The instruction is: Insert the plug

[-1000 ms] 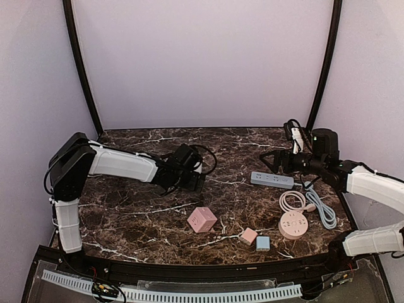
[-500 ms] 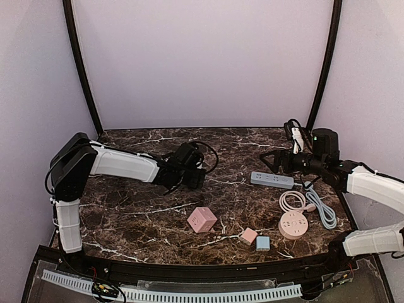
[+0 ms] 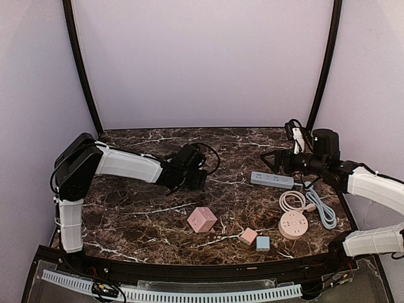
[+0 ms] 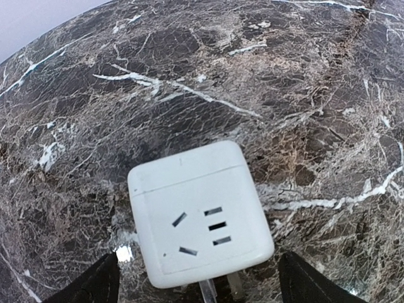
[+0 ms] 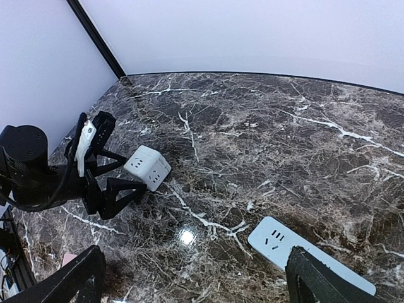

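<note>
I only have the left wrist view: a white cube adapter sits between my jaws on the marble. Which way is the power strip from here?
Observer: The power strip lies off to the robot's right of the white cube, well apart from it.
Operator: Is the other arm anywhere near it?
Observer: Yes. The right gripper hangs over the strip's left end, jaws open and empty.
Operator: Anything lying between me and the strip?
Observer: A pink cube sits nearer the arm bases, off the straight line from your cube to the strip.
</note>
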Robot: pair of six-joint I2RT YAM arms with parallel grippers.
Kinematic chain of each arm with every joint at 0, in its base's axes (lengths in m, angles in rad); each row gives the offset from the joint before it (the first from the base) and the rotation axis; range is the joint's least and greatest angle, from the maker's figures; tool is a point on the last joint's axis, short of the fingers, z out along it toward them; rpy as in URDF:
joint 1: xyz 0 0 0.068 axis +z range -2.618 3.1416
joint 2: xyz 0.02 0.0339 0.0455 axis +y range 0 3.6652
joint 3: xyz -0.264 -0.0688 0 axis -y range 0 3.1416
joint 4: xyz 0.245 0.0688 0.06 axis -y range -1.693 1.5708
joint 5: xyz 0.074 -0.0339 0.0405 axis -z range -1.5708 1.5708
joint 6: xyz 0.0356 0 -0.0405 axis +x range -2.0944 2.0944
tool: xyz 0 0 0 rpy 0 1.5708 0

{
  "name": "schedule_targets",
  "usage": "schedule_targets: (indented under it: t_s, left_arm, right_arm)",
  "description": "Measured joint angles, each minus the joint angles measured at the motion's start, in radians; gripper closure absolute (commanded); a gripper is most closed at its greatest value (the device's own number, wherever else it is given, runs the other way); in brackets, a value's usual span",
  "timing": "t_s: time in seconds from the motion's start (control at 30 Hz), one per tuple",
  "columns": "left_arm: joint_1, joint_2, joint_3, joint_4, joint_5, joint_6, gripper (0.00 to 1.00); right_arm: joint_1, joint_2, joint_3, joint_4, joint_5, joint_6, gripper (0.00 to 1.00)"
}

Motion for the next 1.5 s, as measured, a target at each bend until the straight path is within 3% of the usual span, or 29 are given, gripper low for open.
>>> schedule_targets:
  t_s: [0.3, 0.6, 0.83, 1.13, 1.5]
  left_arm:
    - [0.000, 0.025, 0.050, 0.002, -0.037, -0.040, 0.19]
    - [0.000, 0.070, 0.097, -0.013, -0.071, -0.070, 0.44]
    - [0.000, 0.057, 0.084, -0.010, -0.037, -0.033, 0.47]
    - [0.003, -0.071, 0.010, -0.034, 0.200, 0.112, 0.47]
    - [0.074, -0.179, 0.008, -0.055, 0.611, 0.245, 0.47]
  right_arm:
    - [0.000, -0.008, -0.002, -0.001, 0.001, 0.000, 0.01]
    - [0.000, -0.024, -0.008, -0.003, 0.002, 0.001, 0.01]
    - [0.000, -0.026, -0.011, -0.004, 0.002, 0.000, 0.01]
    - [0.000, -0.035, -0.017, 0.006, -0.031, -0.058, 0.01]
    - [0.019, 0.048, -0.071, 0.268, -0.238, -0.324, 0.01]
